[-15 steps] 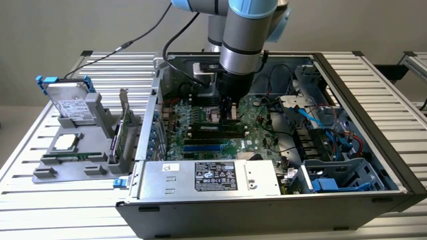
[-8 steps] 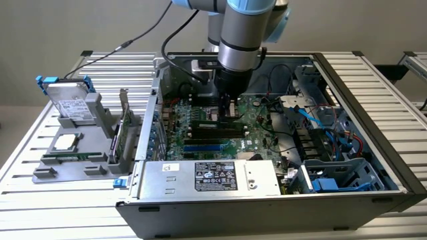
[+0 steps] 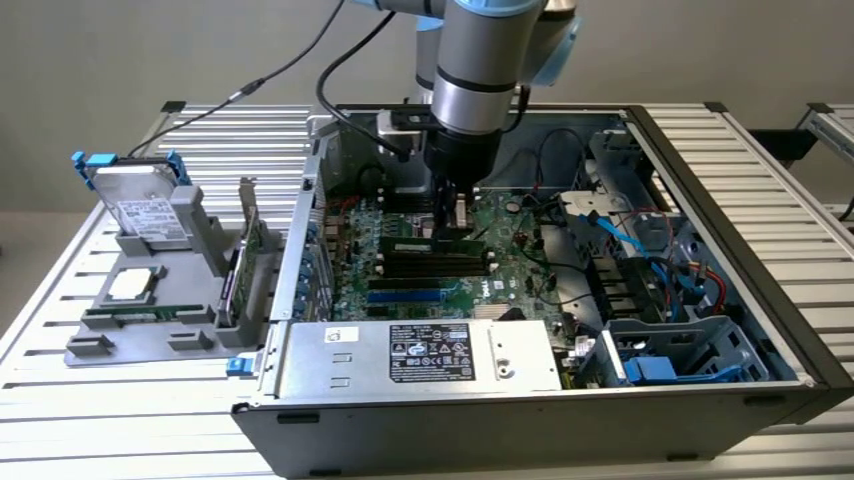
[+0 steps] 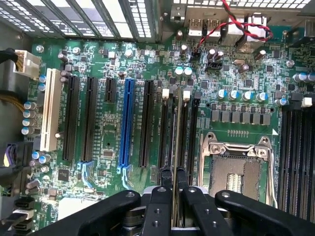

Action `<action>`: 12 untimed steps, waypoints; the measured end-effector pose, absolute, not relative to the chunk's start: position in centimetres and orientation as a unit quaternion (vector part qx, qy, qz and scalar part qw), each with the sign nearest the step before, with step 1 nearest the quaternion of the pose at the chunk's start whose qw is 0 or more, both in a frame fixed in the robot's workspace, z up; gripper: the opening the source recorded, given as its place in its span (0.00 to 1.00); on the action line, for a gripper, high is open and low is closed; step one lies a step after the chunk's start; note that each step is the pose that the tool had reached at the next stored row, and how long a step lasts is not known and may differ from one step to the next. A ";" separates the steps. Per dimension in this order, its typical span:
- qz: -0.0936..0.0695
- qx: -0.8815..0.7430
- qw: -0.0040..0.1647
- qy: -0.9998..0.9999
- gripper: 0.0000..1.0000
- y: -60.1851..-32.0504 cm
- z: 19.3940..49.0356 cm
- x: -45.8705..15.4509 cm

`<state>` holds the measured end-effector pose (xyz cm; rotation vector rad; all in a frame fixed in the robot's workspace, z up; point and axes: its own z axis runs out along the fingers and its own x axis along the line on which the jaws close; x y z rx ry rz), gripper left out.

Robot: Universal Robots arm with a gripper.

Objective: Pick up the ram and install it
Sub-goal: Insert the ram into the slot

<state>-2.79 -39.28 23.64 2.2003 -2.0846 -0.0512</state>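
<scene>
**A:** Where does the ram (image 3: 434,241) lie from the gripper (image 3: 454,222)?

**B:** Straight beneath it, and already in its hold. In the wrist view the black metal gripper (image 4: 173,184) has its two fingers (image 4: 166,179) closed on the thin green circuit-board ram (image 4: 174,137), seen edge-on as a narrow pale line between them.

**A:** And its long axis?

**B:** It runs along the long black plastic memory slots (image 4: 191,132), parallel to them. In the exterior view that is across from the exterior view's left to its right, directly over the black memory slots (image 3: 430,264) in the middle of the green motherboard (image 3: 521,250). I judge the stick lined up with a slot, but I cannot tell whether its lower edge is seated.

**A:** What are the surfaces like?

**B:** The ram is a rigid, flat, thin board, held by its two broad faces. The slots are hard, narrow troughs with small white clips at the ends. The motherboard (image 4: 236,78) is crowded with round capacitors and a square metal processor socket (image 4: 235,167) close beside the slots. All of this sits deep in the open grey steel computer case (image 3: 747,250).
</scene>
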 end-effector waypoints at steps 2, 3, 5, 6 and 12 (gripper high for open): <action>-0.008 0.725 0.053 -0.687 0.14 -39.3 23.7 -2.9; -0.002 0.724 0.051 -0.687 0.14 -39.3 23.7 -3.0; 0.009 0.724 0.049 -0.688 0.14 -39.3 23.7 -3.1; 0.013 0.724 0.048 -0.688 0.14 -39.2 23.7 -3.2; 0.022 0.724 0.046 -0.688 0.14 -39.1 23.6 -3.4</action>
